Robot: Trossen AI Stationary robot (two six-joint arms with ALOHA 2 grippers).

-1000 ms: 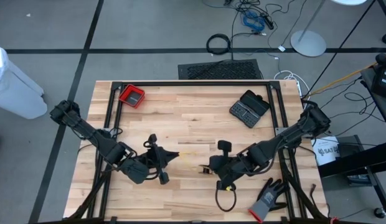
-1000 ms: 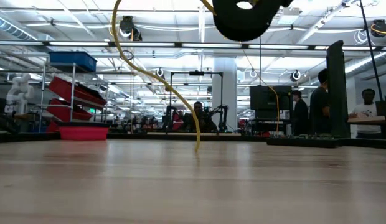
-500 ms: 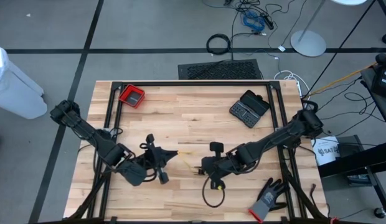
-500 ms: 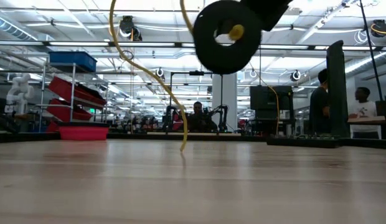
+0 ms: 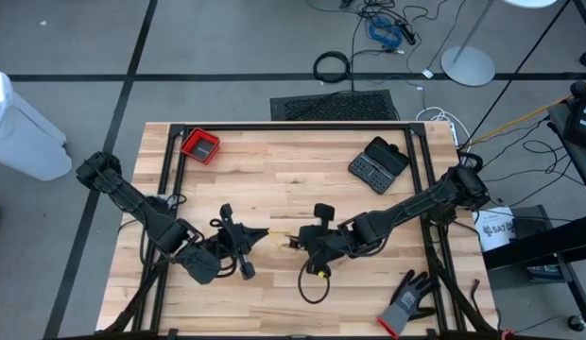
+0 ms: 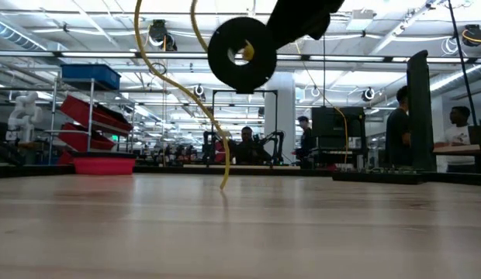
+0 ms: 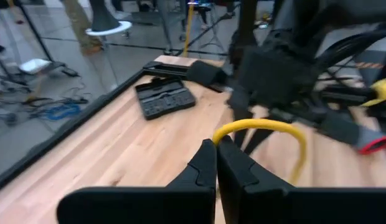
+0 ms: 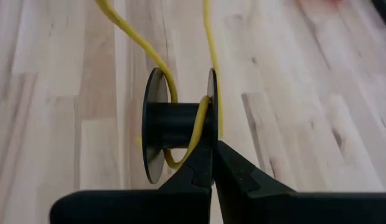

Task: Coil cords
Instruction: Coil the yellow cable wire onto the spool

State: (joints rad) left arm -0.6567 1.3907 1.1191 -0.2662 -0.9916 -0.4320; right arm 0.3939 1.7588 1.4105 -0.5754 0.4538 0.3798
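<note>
A yellow cord (image 6: 174, 81) runs slack between my two grippers above the middle of the table. It is wound round the hub of a small black spool (image 8: 174, 124) with two flanges, which shows as a black disc (image 6: 240, 53) in the low view. The cord's free end (image 6: 223, 183) dangles just over the wood. My left gripper (image 5: 265, 234) is shut on the cord. My right gripper (image 5: 298, 247) is shut at the spool. A loop of black cord (image 5: 304, 289) shows just near of the right gripper; whether it hangs or lies on the table I cannot tell. My left gripper pinches the yellow cord (image 7: 221, 130) between its two fingertips. The fingers lie about level and point toward the table's right. The cord arches out of the tips, clear of the table and slack. My right gripper has its shut fingertips at the rim of one spool flange (image 8: 211, 124), where the yellow cord also runs in; whether the cord is in the pinch too I cannot tell. The fingers slant down from the table's right. The spool is lifted clear, its axis across the fingers.
A red box (image 5: 200, 145) sits at the far left and a black case (image 5: 378, 165) at the far right. A grey-black glove (image 5: 406, 302) lies at the near right corner. Black frame rails (image 5: 274, 126) border the table. People stand in the room behind.
My right gripper has gone toward the table's left, closer to my left gripper, and sunk a little, carrying the spool. The black loop has travelled left with it. The yellow cord's dangling end has swung toward the left.
</note>
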